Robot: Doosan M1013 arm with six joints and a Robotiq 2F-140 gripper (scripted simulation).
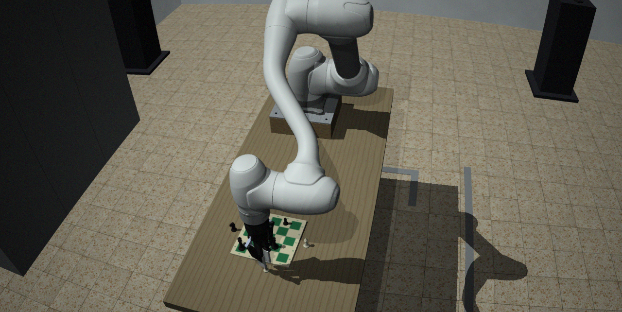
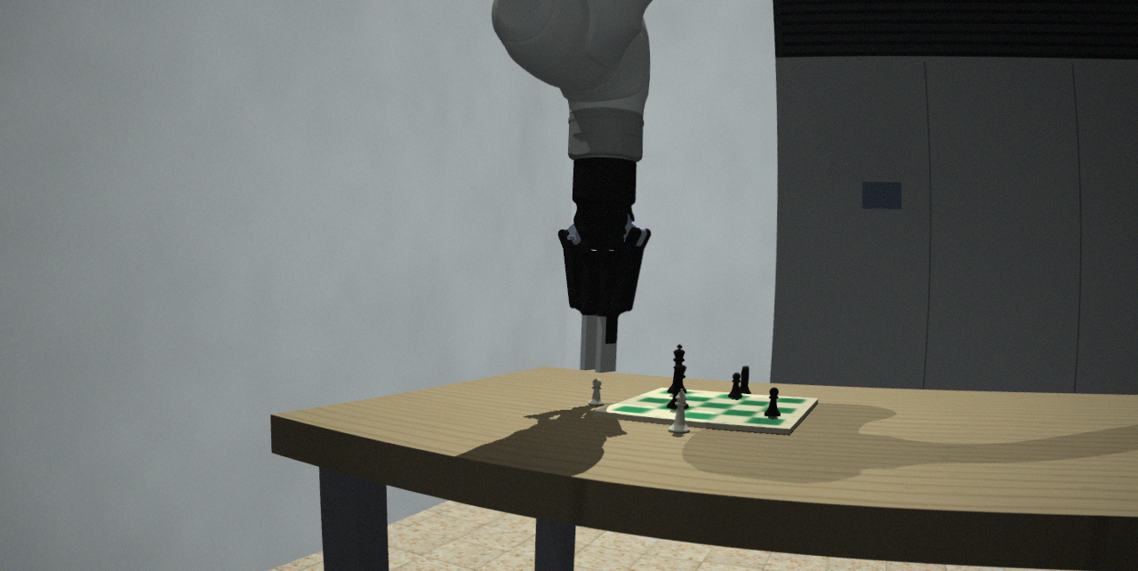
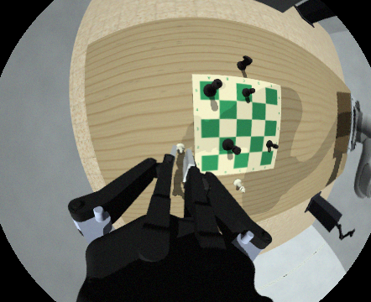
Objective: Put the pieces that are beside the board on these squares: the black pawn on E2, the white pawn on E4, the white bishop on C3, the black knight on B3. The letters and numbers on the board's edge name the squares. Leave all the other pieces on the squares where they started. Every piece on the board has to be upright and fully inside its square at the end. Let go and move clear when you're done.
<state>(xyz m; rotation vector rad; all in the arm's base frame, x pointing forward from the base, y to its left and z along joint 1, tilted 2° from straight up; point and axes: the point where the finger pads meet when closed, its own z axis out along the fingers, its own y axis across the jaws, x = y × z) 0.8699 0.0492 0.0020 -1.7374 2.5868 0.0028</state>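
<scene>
My gripper (image 1: 264, 262) (image 2: 598, 367) (image 3: 180, 153) points down with a narrow empty gap between its fingers, just above the white pawn (image 1: 266, 270) (image 2: 596, 393) (image 3: 180, 147). This pawn stands upright on the table beside the A edge of the board (image 1: 300, 228) (image 3: 196, 101). The white bishop (image 1: 306, 243) (image 2: 678, 418) (image 3: 237, 183) stands beside the row-1 edge. The black knight (image 1: 233, 227) (image 2: 744, 380) (image 3: 242, 64) stands beside the row-5 edge. The black pawn (image 1: 285, 221) (image 2: 773, 403) (image 3: 269, 143) stands upright on E2. E4, C3 and B3 hold no piece.
A tall black piece (image 1: 241, 245) (image 3: 210, 90) stands on A5, another black piece (image 1: 274, 245) (image 3: 228, 145) on B2, and a second black pawn (image 2: 735, 388) (image 3: 246, 92) on C5. In the top view my gripper hides part of the board.
</scene>
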